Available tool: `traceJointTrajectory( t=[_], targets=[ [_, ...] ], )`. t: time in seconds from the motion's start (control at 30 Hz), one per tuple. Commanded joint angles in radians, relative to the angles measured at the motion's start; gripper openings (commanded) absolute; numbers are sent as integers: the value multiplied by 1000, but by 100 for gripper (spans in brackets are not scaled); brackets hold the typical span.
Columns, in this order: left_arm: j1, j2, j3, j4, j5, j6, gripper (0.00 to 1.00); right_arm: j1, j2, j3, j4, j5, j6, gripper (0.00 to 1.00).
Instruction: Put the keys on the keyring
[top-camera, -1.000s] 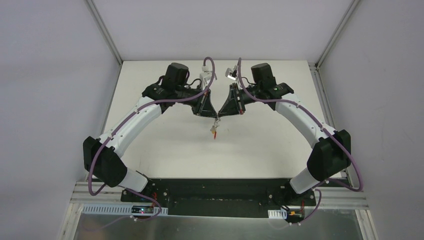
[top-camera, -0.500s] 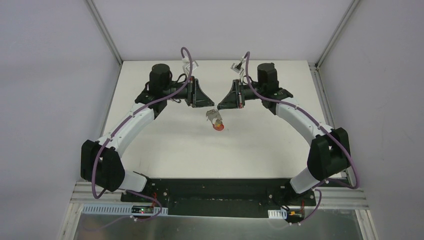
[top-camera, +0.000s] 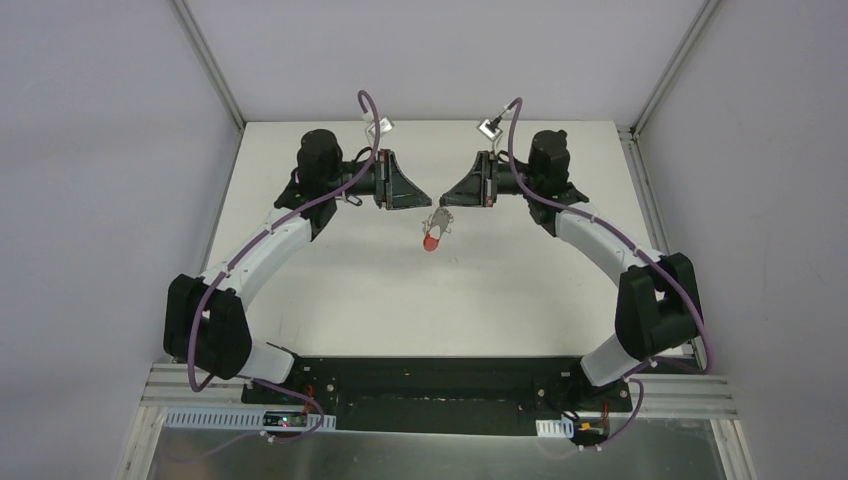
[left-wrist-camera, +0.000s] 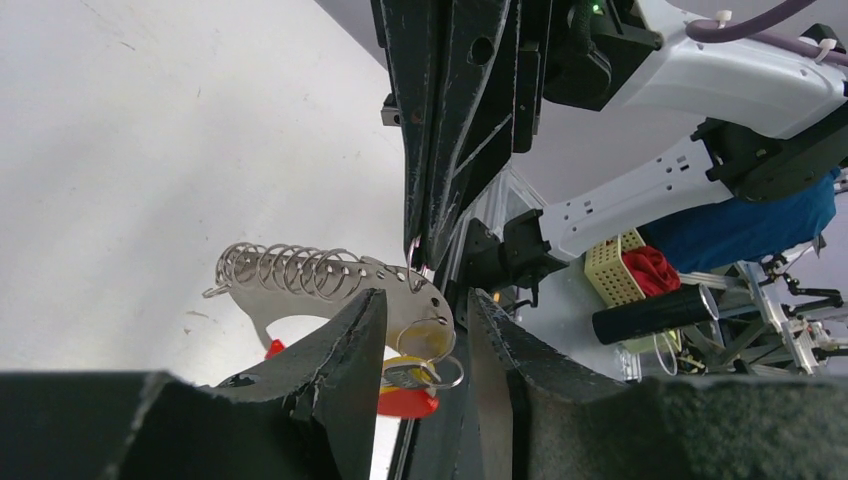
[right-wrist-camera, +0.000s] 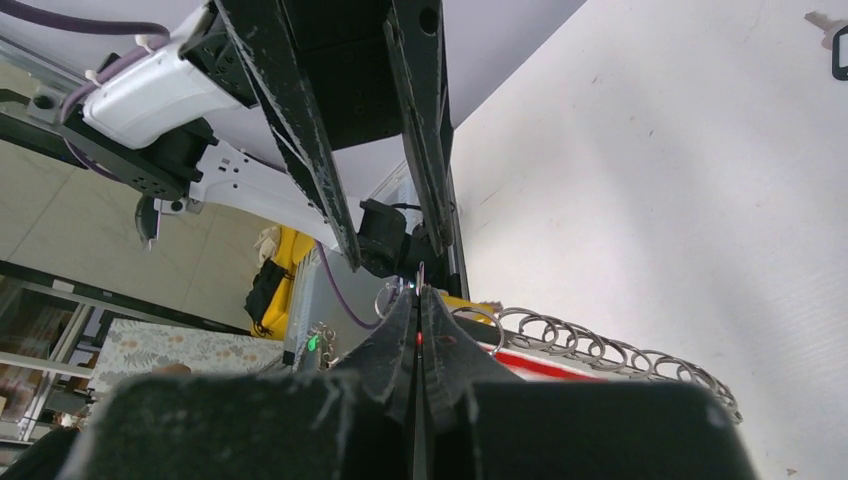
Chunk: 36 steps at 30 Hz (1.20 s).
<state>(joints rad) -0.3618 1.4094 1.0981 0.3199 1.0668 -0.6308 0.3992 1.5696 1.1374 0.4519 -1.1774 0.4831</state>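
Observation:
The keyring hangs above the table between both arms, its red part lowest. My right gripper is shut on the top edge of its silver plate; in the right wrist view the tips pinch thin metal, with the row of wire loops trailing right. My left gripper stands open just short of the plate's end without squeezing it. Bare wire rings show beyond those jaws, beside a yellow tag and the red piece. From above, the left gripper sits just left of the keyring.
The white table lies under the keyring, walled on three sides. A small dark-edged object lies on the table at the right wrist view's edge, too cropped to identify. Purple cables loop over both wrists.
The left gripper has opened. Both arms have moved toward the far side, and the keyring now hangs from the right gripper alone.

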Motion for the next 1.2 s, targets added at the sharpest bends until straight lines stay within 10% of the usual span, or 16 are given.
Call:
traceJointTrajectory(
  t=[0.0, 1.17],
  targets=[
    [-6, 20, -6, 96, 25, -49, 36, -7, -16, -16, 247, -7, 153, 0],
    [-39, 97, 39, 161, 68, -148, 0, -16, 28, -53, 368, -1, 182, 3]
  ],
)
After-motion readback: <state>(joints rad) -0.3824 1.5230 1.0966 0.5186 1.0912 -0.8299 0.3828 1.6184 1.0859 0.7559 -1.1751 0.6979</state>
